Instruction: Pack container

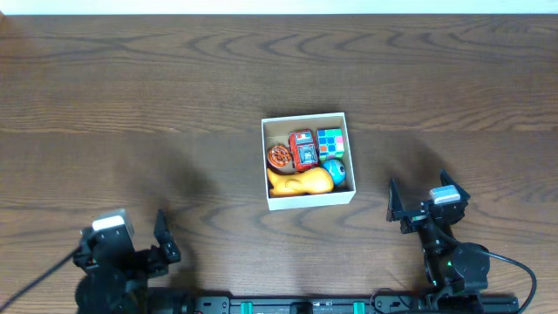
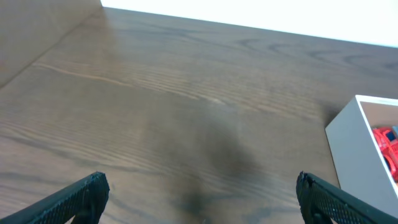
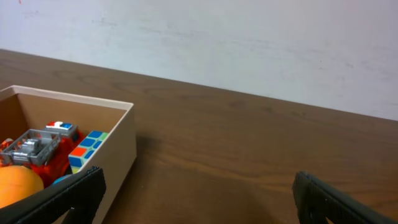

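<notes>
The left gripper (image 2: 200, 191) is seen with its jaws spread wide and nothing between them; only bare table (image 2: 186, 112) is framed by its fingers. The right gripper (image 3: 199, 193) is likewise fully spread, and nothing is held in it. Both are raised well above the table top at the near edge of the table, well apart. The container (image 1: 309, 201) is set between them and further out, near the middle of the table and nearer the right gripper.

The container is judged to be light, thin cardboard. Some stiffness is expected along its folded rims, but the walls could be bowed or creased by a hard squeeze. On the smooth wood it is likely to be slid rather than tipped by a push from one side. The whole box seems too wide to be spanned by either pair of jaws. A hold is therefore better taken on a single wall, with one finger inside and one outside. The far left corner, where brown floor is left bare, looks the least crowded place.

The box is square, shallow and open-topped, white on the outside and rims and plain brown within. It is occupied by an orange toy (image 1: 301, 181) along the near wall, a red toy (image 1: 303, 150) in the middle, a colour cube (image 1: 330, 141) at the far right, a blue ball (image 1: 336, 172) at the near right and a round brownish piece (image 1: 279, 157) at the left
</notes>
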Tool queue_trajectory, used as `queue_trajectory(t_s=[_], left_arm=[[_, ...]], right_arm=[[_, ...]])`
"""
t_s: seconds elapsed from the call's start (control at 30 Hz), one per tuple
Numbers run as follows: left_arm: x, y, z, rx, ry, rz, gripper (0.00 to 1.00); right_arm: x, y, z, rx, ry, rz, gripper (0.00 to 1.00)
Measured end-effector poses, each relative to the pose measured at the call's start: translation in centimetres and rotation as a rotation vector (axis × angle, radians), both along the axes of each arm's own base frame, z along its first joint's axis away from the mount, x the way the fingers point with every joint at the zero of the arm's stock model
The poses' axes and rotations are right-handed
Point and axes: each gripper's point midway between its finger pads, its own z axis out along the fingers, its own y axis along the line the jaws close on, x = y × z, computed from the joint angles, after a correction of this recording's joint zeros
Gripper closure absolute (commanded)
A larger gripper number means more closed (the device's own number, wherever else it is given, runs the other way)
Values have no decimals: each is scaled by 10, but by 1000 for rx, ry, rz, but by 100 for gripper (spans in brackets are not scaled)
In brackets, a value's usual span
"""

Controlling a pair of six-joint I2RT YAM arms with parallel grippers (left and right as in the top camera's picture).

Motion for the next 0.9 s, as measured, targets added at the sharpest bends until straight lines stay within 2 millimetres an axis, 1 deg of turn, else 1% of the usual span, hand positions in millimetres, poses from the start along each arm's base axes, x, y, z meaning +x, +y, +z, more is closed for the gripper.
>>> queue_trajectory(t_s=[0.07, 0.1, 0.17, 0.23, 0.3, 0.4, 0.43, 0.53, 0.67, 0.9], left_arm=[[3, 0, -8, -3, -42, 0, 2], [9, 0, -9, -5, -81, 0, 2], [22, -2, -11, -10, -151, -5, 2], [41, -4, -10, -16, -227, -11, 2], [55, -6, -15, -18, -275, -19, 2], [73, -8, -27, -22, -338, -27, 2], [79, -8, -34, -22, -360, -27, 2], [88, -9, -45, -20, -396, -28, 2], [92, -5, -70, -14, -370, -16, 2], [91, -2, -72, -2, -351, -9, 2]], right_arm=[[0, 0, 0, 0, 0, 0, 1], [0, 0, 0, 0, 0, 0, 1], [0, 0, 0, 0, 0, 1, 1], [0, 0, 0, -1, 0, 1, 1], [0, 0, 0, -1, 0, 2, 1], [0, 0, 0, -2, -1, 3, 1], [0, 0, 0, -2, -1, 3, 1], [0, 1, 0, -2, -1, 3, 1], [0, 0, 0, -2, -1, 3, 1], [0, 1, 0, -2, -1, 3, 1]])
